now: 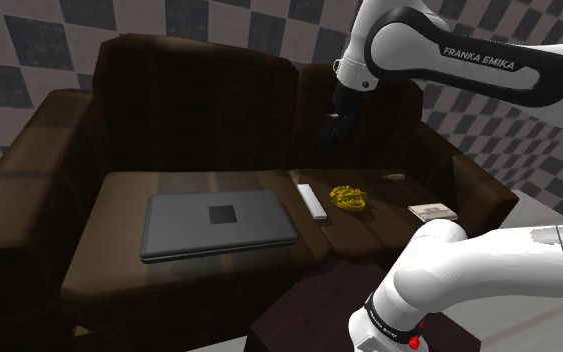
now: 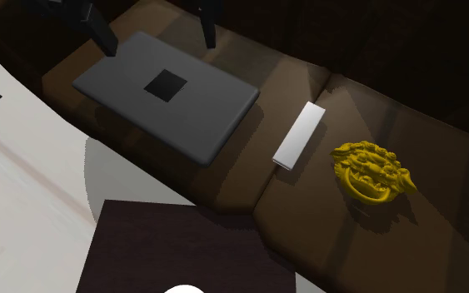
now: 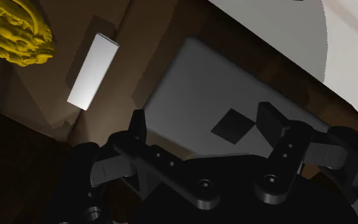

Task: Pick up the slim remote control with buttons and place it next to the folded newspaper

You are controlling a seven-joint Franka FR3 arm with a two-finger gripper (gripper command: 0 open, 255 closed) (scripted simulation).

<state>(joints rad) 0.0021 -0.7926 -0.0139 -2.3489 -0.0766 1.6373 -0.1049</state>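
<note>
Over a dark brown sofa [image 1: 89, 190] and a closed grey laptop [image 1: 217, 224], the black gripper [image 3: 203, 127] hangs with fingers spread, holding nothing. This looks like the reach stage. Next it must centre over and descend on the remote [image 1: 312, 201], a slim, plain white bar on the seat at the laptop's 3 o'clock in the shoulder view.

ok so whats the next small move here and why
Probably swing the gripper across toward the remote before going down. In the wrist view its open fingers frame the laptop, and the remote lies off to one side on the sofa, apart from the fingers.
</note>
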